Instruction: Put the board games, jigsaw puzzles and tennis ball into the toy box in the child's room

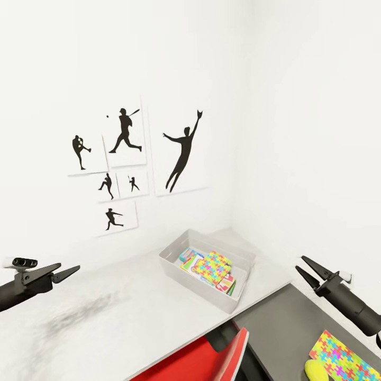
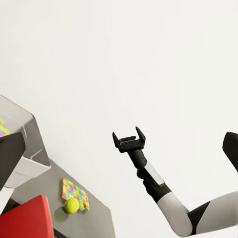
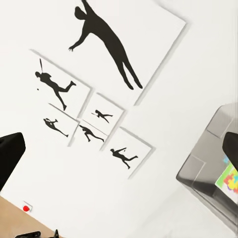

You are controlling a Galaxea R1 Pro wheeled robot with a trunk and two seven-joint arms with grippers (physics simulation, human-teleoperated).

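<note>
A red chair back rises at the near edge of the head view, tucked against the long L-shaped tabletop with its light grey top and dark grey corner section. On that dark section, near the robot's right side, a thin flat jigsaw puzzle sheet of yellow, pink, blue and green interlocking pieces lies flat, with a small yellow-green tennis ball at its near corner, seemingly touching it; the left wrist view shows the same ball resting at the sheet's edge. The black left gripper hangs over the light grey top at the left, empty, its jaws wide open. The black right gripper hangs above the dark section at the right, empty, its jaws spread; the left wrist view shows it open against the white wall. Between and beyond the two arms, the shallow light grey toy box with outward-sloping sides stands on the light grey top near the room's corner. Inside it a second multicoloured puzzle sheet lies on top of flat, brightly printed board game boxes. Farthest off, six white panels with black silhouette athlete pictures hang on the white wall, also visible in the right wrist view.
</note>
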